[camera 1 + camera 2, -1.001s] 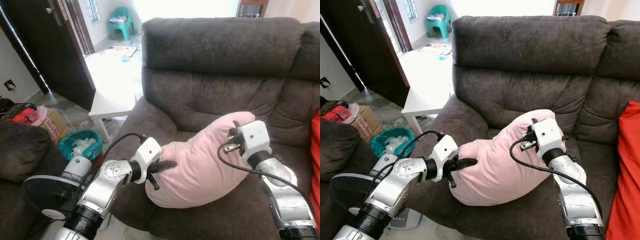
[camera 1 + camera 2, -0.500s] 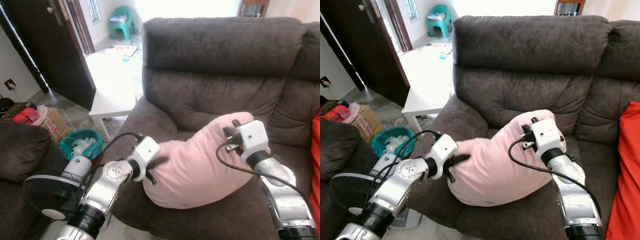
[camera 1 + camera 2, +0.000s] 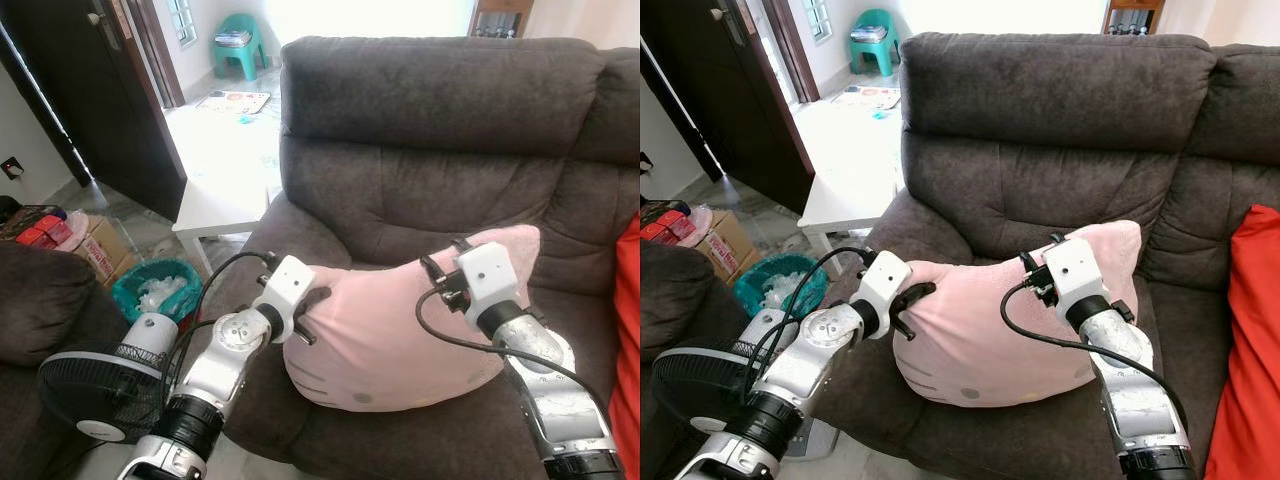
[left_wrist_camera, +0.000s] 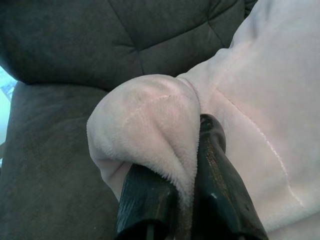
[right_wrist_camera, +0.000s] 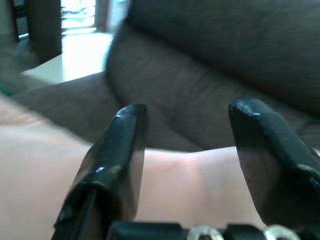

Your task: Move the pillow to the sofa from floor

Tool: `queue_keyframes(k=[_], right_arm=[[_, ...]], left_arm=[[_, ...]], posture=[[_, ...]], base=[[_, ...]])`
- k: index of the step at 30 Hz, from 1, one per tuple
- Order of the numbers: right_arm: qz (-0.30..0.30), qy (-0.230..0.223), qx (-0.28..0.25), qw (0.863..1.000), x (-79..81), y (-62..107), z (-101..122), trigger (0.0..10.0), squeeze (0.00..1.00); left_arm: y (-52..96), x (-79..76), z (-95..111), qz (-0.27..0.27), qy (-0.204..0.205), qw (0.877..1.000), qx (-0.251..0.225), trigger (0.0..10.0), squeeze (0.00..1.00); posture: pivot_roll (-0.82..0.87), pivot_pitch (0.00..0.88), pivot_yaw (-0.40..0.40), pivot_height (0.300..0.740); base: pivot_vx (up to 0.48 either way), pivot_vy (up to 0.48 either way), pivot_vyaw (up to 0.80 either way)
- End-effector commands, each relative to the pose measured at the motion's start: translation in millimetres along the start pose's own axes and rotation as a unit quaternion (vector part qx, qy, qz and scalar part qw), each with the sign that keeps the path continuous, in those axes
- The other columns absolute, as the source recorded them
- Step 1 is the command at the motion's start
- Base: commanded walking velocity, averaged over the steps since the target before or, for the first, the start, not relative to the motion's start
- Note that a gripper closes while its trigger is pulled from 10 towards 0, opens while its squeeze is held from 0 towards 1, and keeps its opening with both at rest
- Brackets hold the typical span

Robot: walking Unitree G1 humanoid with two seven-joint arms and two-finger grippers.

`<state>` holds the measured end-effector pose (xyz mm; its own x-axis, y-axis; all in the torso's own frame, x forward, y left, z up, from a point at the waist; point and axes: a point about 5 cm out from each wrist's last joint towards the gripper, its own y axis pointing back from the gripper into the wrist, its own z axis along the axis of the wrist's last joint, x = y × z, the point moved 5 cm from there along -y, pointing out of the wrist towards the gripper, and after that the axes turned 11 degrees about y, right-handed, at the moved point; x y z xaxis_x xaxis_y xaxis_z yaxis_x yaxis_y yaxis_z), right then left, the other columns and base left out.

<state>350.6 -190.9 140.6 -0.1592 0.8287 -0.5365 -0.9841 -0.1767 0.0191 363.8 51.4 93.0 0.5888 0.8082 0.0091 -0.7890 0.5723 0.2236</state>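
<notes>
We observed the pink pillow (image 3: 395, 335) lying across the seat of the dark grey sofa (image 3: 430, 150), its far corner leaning against the backrest at about 2 o'clock from the pillow's middle. A faint printed face showed on its front, near the seat's front edge.

The left gripper (image 4: 192, 150) sat at the pillow's 9 o'clock end, beside the sofa's armrest. In the left wrist view its two black fingers (image 4: 215, 190) were pinched together on a bunched corner of the plush fabric.

The right gripper (image 5: 192, 145) was over the pillow's upper edge, at roughly 1 o'clock from its middle. In the right wrist view its fingers (image 5: 122, 145) stood well apart, with the pillow's surface just beneath them; we could not tell whether they touched it.

A red cushion (image 3: 1245, 330) stood on the seat at 3 o'clock. A white table (image 3: 215, 205), a teal bin (image 3: 160, 290) and a black fan (image 3: 95, 395) lay at 9 o'clock, off the sofa.
</notes>
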Motion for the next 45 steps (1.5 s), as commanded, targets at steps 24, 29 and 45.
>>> queue_keyframes(k=[24, 29, 45], right_arm=[[-0.142, -0.024, 0.118, 0.983, -34.8, 17.3, -61.0, 10.0, 0.0], [-0.142, -0.044, 0.199, 0.969, -13.7, 35.8, -110.6, 10.0, 0.0], [-0.094, -0.123, 0.371, 0.916, 80.9, 106.5, -205.1, 10.0, 0.0]], left_arm=[[0.7, 40.7, -3.4, 0.118, 0.068, 0.99, -0.03, 10.0, 0.0], [-6.7, 7.2, 0.2, 0.016, 0.054, 0.998, -0.031, 10.0, 0.0], [18.3, 93.8, 14.9, 0.275, 0.109, 0.95, -0.1, 10.0, 0.0]], posture=[[-0.05, 0.0, 0.069, 0.74], [-0.05, 0.0, 0.071, 0.74], [-0.04, 0.0, 0.067, 0.74]], base=[[0.0, 0.0, 0.0], [0.0, 0.0, 0.0], [0.0, 0.0, 0.0]])
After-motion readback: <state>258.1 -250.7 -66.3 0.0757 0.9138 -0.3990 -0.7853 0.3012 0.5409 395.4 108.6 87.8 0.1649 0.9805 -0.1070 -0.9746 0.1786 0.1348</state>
